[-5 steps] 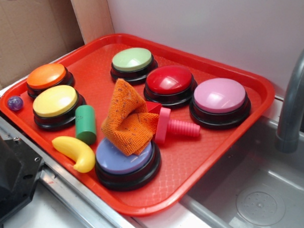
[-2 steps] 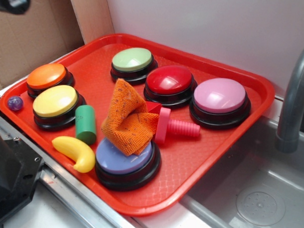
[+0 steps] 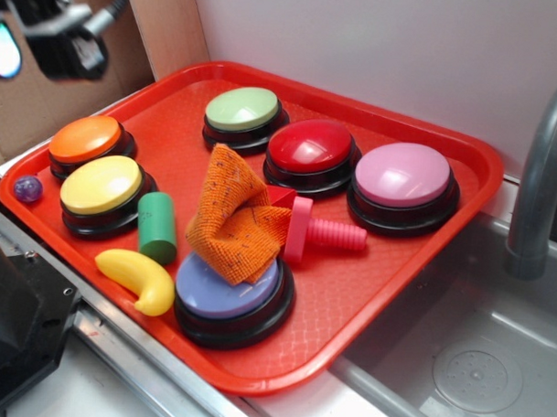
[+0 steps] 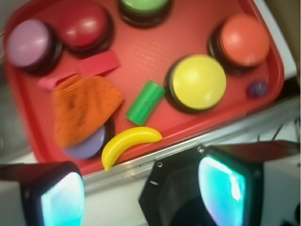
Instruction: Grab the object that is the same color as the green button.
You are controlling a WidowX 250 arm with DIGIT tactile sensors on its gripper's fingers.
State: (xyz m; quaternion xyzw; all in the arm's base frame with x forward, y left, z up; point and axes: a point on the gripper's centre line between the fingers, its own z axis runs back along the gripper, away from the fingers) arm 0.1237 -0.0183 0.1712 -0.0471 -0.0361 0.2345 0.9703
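Gripper (image 3: 60, 41) has come further into the exterior view at far left, high over the tray (image 3: 446, 141); nothing on the tray shifted. Green cylinder (image 3: 156, 226) lies on its side, just right of the yellow button (image 3: 101, 184), near the banana (image 3: 139, 279); green button (image 3: 243, 108) at the far edge. Cylinder sits nearer and right of the gripper, well below it.

Wrist view, blurred: fingers (image 4: 61, 197) spread wide, nothing held. Cylinder (image 4: 146, 102) is ahead of them, about centred, long axis diagonal. Judgement: descend, forward, wrist rotated across that axis.
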